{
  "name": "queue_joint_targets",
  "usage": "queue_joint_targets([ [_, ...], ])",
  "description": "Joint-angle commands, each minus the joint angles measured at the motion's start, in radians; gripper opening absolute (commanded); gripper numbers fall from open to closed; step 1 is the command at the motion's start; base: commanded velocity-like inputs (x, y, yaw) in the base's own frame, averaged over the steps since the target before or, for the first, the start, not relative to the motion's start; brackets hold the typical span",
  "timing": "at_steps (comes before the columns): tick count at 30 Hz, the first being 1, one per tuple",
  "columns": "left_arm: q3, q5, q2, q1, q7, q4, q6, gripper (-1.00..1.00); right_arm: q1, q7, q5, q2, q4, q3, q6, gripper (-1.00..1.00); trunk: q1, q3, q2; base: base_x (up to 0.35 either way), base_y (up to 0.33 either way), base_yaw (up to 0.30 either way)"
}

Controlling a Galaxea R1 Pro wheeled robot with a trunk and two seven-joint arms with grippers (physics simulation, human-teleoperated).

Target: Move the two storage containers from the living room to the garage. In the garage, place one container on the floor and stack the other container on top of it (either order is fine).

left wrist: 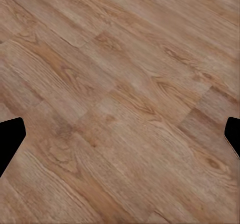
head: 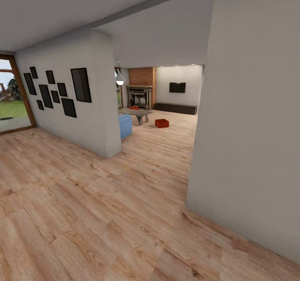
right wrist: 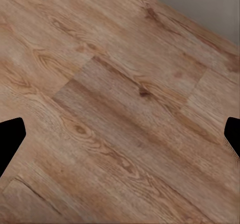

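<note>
Where the hallway opens ahead, the head view looks across light wood-plank flooring point(head: 104, 206) toward the living room point(head: 162, 101) at about twelve o'clock. One orange-red storage container point(head: 162, 123) sits on the planks there, far off at twelve to one o'clock, just beside the low grey coffee desk point(head: 135, 113). A second storage container point(head: 133, 107) shows as a small red sliver beyond that desk, near the foot of the brick fireplace point(head: 141, 88) — too small to tell more. A long dark low cabinet point(head: 175, 108) runs along the back wall under a dark wall screen point(head: 177, 87), and a white hanging lamp point(head: 120, 80) hangs at eleven o'clock from the desk.

Two walls narrow the way. At ten o'clock a white partition wall point(head: 83, 118) carries a cluster of black picture frames point(head: 54, 91), and a blue seat point(head: 125, 125) juts out past its end corner. At two to four o'clock a large plain wall point(head: 254, 118) stands close, its corner edging the passage. A wood-framed glass door point(head: 12, 93) shows greenery at nine o'clock.

The left gripper point(left wrist: 120, 139) hangs over bare planks with its dark fingers point(left wrist: 10, 139) set wide apart, holding nothing. The right gripper point(right wrist: 120, 139) is likewise spread — empty — over planks beside a grey wall base point(right wrist: 200, 4).
</note>
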Motion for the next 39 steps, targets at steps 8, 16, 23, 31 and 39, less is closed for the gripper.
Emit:
queue_joint_targets([
  [8,-0.001,0.007,0.000,-0.001,-0.003,0.004,-0.006,1.00,0.000,-0.004,0.005,-0.001,0.000,0.003,-0.001,1.00,0.001,0.000,0.000,0.327,-0.134,0.000],
  [16,-0.001,0.007,0.001,-0.001,-0.003,0.004,-0.006,1.00,0.000,-0.004,0.005,-0.001,0.000,0.003,-0.001,1.00,0.001,0.000,0.000,0.328,-0.023,0.000],
  [23,-0.001,0.007,0.001,-0.001,-0.003,0.004,-0.007,1.00,0.000,-0.004,0.005,-0.001,0.000,0.003,-0.001,1.00,0.001,0.000,0.000,0.328,-0.001,0.000],
  [31,-0.001,0.007,0.001,-0.001,-0.003,0.004,-0.006,1.00,0.000,-0.004,0.005,-0.001,0.000,0.003,-0.001,1.00,0.001,0.000,0.000,0.328,0.000,0.000],
  [39,-0.001,0.009,0.003,-0.001,-0.003,0.004,-0.007,1.00,0.000,-0.004,0.004,-0.001,0.000,0.003,-0.001,1.00,0.001,0.000,0.000,0.318,0.088,0.000],
])
